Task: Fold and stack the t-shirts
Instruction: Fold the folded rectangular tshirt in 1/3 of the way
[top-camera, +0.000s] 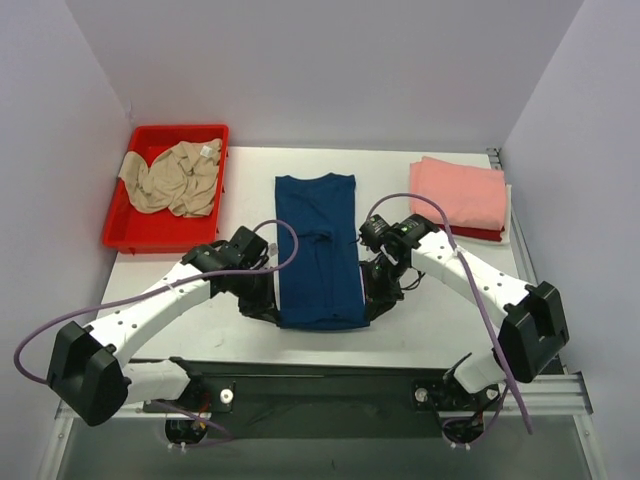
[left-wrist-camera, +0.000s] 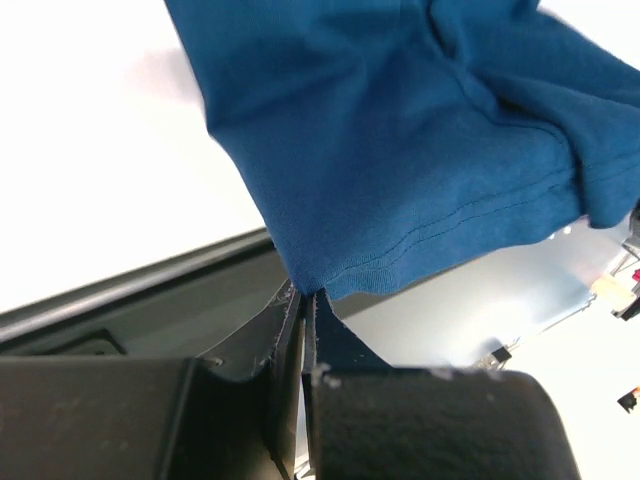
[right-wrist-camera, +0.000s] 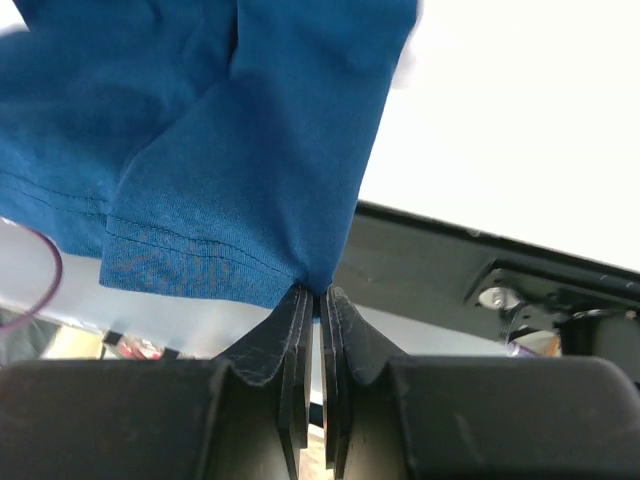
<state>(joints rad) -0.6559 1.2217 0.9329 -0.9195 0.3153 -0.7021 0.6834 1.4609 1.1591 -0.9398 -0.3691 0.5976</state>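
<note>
- Top view: the navy t-shirt (top-camera: 318, 245) lies as a long narrow strip in the middle of the counter (top-camera: 430, 320), collar toward the far side. My left tool (top-camera: 268, 305) and right tool (top-camera: 372, 300) sit at its two near corners. The beige t-shirt (top-camera: 172, 178) is crumpled in the red tray (top-camera: 125, 235) at far left. The salmon-pink t-shirt (top-camera: 460, 192) rests folded on the red t-shirt (top-camera: 490, 234) at far right.
- Left wrist view: my left tool (left-wrist-camera: 303, 305) is clamped on a hem corner of the navy t-shirt (left-wrist-camera: 400, 150), only at the very tips. With so thin a bite, I would lift gently and avoid tugging sideways.
- Right wrist view: my right tool (right-wrist-camera: 315, 298) is closed on the other hem corner of the navy t-shirt (right-wrist-camera: 250, 130). I would raise both corners level, carry the hem to the collar with the strip taut, and let go once the edges match.
</note>
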